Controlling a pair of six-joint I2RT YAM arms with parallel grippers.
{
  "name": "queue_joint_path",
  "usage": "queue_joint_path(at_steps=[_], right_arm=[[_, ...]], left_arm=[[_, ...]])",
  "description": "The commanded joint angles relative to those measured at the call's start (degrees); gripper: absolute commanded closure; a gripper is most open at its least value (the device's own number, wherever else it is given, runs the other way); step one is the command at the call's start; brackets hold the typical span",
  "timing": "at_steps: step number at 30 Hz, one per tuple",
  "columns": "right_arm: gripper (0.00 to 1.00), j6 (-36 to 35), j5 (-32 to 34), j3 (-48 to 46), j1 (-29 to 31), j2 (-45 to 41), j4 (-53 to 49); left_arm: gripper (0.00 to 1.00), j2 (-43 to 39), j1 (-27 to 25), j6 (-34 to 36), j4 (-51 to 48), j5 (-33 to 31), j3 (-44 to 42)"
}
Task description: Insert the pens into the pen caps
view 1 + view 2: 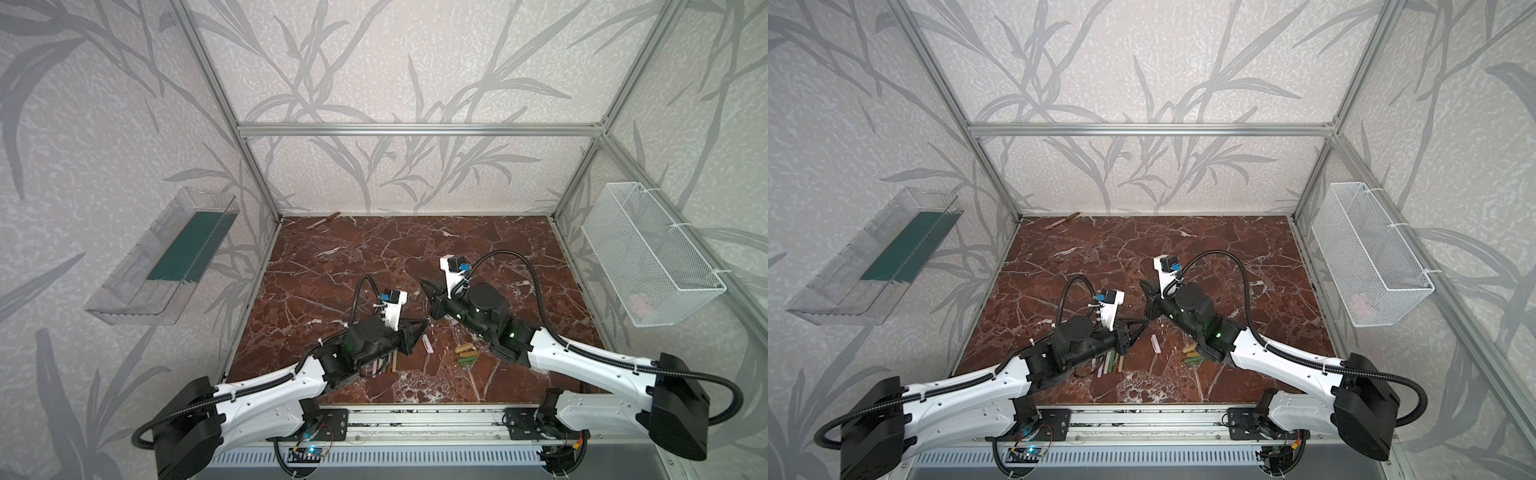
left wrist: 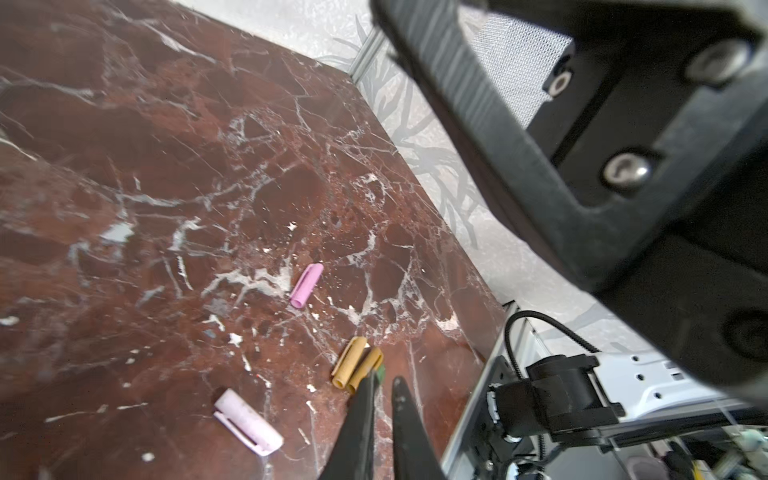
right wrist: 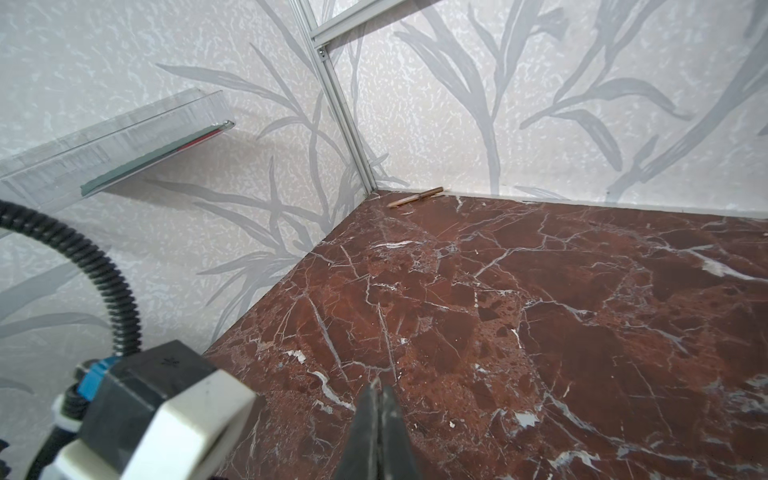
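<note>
Brown pen (image 1: 323,220): far-left corner of table (image 1: 374,257), against the wall.
Pens (image 1: 384,365): bundle under the left arm, partly hidden.
Left gripper (image 2: 384,390): fingers slightly parted, holding nothing.
Pale pink cap (image 2: 247,422): lies alone, mid-table.
Tan caps (image 2: 353,368): side by side, touching, with a green cap (image 1: 466,361) beside them.
Pink cap (image 2: 306,286): apart from these.
Right gripper (image 3: 379,392): fingers pressed together, empty.

Two pink caps (image 2: 306,286), two tan caps (image 2: 349,368), one far-corner pen (image 1: 323,220), several half-hidden pens (image 1: 1109,365).
</note>
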Motion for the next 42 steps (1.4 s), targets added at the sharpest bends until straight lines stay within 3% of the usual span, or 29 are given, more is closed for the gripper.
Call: queue_joint_path(at_steps=[1, 3, 8, 14, 18, 27, 34, 42], right_arm=[[1.0, 0.8, 5.4, -1.2, 0.1, -2.5, 0.8], [1.0, 0.9, 7.7, -0.8, 0.1, -3.6, -1.7], [0.88, 0.9, 10.9, -1.2, 0.0, -5.5, -4.8], [0.8, 1.4, 13.5, -2.4, 0.1, -7.9, -7.4], [0.75, 1.0, 14.6, -3.6, 0.1, -10.0, -8.4], [0.61, -0.9, 16.9, -3.7, -0.2, -11.2, -10.7], [0.5, -3.8, 17.1, -5.0, -2.2, -11.8, -7.4], [0.44, -4.9, 15.1, -5.0, -8.3, -11.0, -4.9]], left_arm=[[0.76, -3.7, 2.3, 4.3, -8.1, -5.0, 3.2], [0.69, -5.4, 5.4, 4.8, -9.7, -5.1, 3.3], [0.58, -5.7, 14.5, 6.4, -12.2, -2.1, 4.7], [0.41, 0.0, 24.5, 12.9, -17.1, -1.4, 11.8], [0.28, 4.7, 28.9, 18.7, -16.6, -4.9, 15.6], [0.23, 27.3, 42.8, 27.8, -18.9, 0.3, 34.4], [0.17, 38.3, 49.0, 33.6, -16.3, -0.9, 44.4], [0.19, 51.1, 55.1, 39.1, -14.7, 1.8, 57.0]])
